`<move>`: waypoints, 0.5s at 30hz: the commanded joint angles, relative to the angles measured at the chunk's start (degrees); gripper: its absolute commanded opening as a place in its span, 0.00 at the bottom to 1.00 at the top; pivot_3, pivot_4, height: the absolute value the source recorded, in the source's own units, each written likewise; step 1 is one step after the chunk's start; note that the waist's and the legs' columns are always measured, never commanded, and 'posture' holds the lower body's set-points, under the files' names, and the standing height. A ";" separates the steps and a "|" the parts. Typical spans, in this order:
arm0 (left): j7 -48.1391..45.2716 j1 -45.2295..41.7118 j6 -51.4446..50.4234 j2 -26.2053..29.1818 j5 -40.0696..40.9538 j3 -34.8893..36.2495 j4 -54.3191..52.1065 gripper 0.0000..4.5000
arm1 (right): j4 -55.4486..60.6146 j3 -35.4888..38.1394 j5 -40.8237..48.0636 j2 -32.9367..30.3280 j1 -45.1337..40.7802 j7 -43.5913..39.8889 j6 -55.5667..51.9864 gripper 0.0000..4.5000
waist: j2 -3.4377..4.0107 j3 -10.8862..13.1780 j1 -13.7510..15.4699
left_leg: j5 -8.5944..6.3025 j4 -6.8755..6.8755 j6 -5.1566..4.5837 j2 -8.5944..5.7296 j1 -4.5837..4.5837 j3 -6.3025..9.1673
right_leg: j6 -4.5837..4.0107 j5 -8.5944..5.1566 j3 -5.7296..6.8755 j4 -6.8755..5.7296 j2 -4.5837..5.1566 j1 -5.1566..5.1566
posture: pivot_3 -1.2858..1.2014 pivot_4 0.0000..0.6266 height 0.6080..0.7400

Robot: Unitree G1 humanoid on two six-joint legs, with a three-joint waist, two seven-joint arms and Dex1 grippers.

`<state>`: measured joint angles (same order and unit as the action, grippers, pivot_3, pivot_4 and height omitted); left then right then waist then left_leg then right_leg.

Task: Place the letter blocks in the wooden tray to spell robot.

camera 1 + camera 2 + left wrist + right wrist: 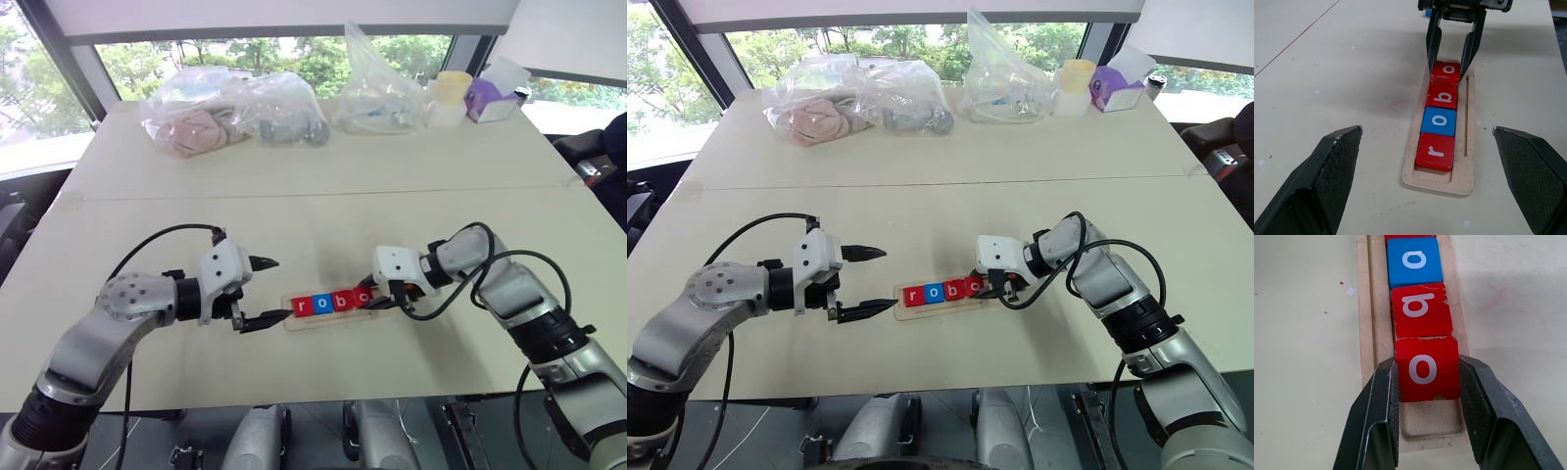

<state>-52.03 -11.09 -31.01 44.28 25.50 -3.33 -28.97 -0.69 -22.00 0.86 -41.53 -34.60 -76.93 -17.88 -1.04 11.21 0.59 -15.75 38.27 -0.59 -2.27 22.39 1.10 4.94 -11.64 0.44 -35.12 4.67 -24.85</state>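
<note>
Pale, unfinished wood formed the wooden tray (1465, 169), a long narrow holder with rounded corners and a shallow slot, lying flat on the matte cream table (323, 211). Four glossy square letter blocks sat in the slot edge to edge: a red r (1435, 152), a blue o (1439, 121), a red b (1442, 96) and a red o (1426, 368) whose paint was chipped along its edges. The right gripper (1428, 382) was clamped on that last red o, its textured black pads pressing the block's two opposite sides; bare slot floor showed just past the block. At about 9 o'clock from the tray in the head views, the left gripper (263, 292) hung just above the table near the tray's r end, its two tapered black fingers spread wide and holding nothing. Crinkled clear plastic bags (235, 113) lay along the table's far edge, toward 12 o'clock.
</note>
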 commanded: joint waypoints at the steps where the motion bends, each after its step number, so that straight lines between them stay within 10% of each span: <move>1: 0.25 -0.80 0.70 -0.23 -0.22 0.36 -0.55 1.00 | 1.90 1.26 0.77 -0.38 -0.64 -0.04 0.12 0.25 | 0.00 0.00 -0.01 | 0.00 0.00 0.00 0.00 0.00 0.00 | 0.00 0.00 0.00 0.00 0.00 0.00 | 0.52 0.24 0.89; 4: 0.31 -0.80 0.82 -0.20 -0.32 0.38 -0.53 1.00 | 2.18 1.11 0.77 -0.35 -0.43 -0.04 -0.08 0.25 | 0.00 0.00 -0.01 | 0.00 0.00 0.00 0.00 0.00 0.00 | 0.00 0.00 0.00 0.00 0.00 0.00 | 0.52 0.24 0.89; 11: 0.43 -0.86 0.92 -0.19 -0.46 0.36 -0.47 1.00 | 2.48 1.00 0.80 -0.12 -0.68 0.00 -0.49 0.99 | 0.00 0.00 0.00 | 0.00 0.00 0.00 0.00 0.00 0.00 | 0.00 0.00 0.00 0.00 0.00 0.00 | 0.52 0.24 0.89; 15: 0.48 -0.90 0.98 -0.22 -0.50 0.29 -0.41 1.00 | 2.53 2.45 2.24 0.38 -1.71 0.36 -1.94 0.99 | 0.00 0.00 -0.01 | 0.00 0.00 0.00 0.00 0.00 0.00 | 0.00 0.00 0.00 0.00 0.00 0.00 | 0.52 0.24 0.89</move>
<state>-51.71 -11.35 -30.93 44.27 25.20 -3.35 -28.44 -0.17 -21.88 1.43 -41.46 -34.60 -76.82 -19.02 -1.04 11.21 0.58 -15.75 38.27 -0.58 -2.27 22.39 1.10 4.94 -11.63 0.44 -35.12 4.67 -24.85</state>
